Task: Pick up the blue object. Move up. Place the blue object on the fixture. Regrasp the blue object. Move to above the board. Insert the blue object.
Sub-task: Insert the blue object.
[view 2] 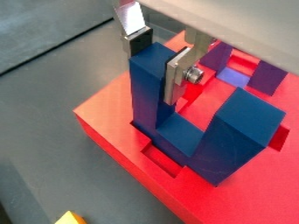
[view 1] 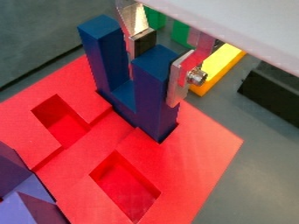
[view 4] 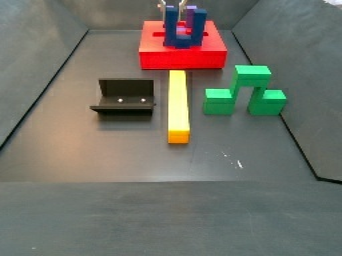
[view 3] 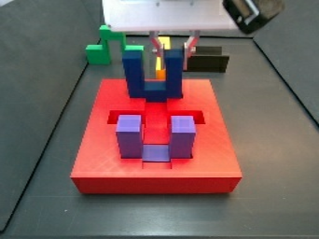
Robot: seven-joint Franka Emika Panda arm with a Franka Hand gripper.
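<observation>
Wrist views first: the gripper [view 1: 162, 59] has its silver fingers [view 1: 181, 77] clamped on one upright prong of the blue object [view 1: 138, 83], and the block's base sits down on the board [view 1: 198, 144], at a recess edge. Square cut-outs show open in the red slab nearby, and a purple block [view 1: 24, 197] peeks in at the corner. In a wrist view from the opposite side, the blue object [view 2: 193, 122] stands upright with its base sunk into the board [view 2: 117, 118], the gripper [view 2: 158, 57] pinching the far prong.

Side views now: upper middle of the frame, the gripper [view 3: 173, 45] holds the blue object [view 3: 152, 77] at the board's [view 3: 156, 163] far end, while the purple block [view 3: 155, 136] stands nearer the camera. From the opposite end, the board [view 4: 183, 50] sits at top centre with the gripper [view 4: 178, 8] over it; the fixture [view 4: 124, 98] is left of centre, a yellow bar [view 4: 178, 105] lies in the middle, and a green stepped block [view 4: 245, 90] is on the right.
</observation>
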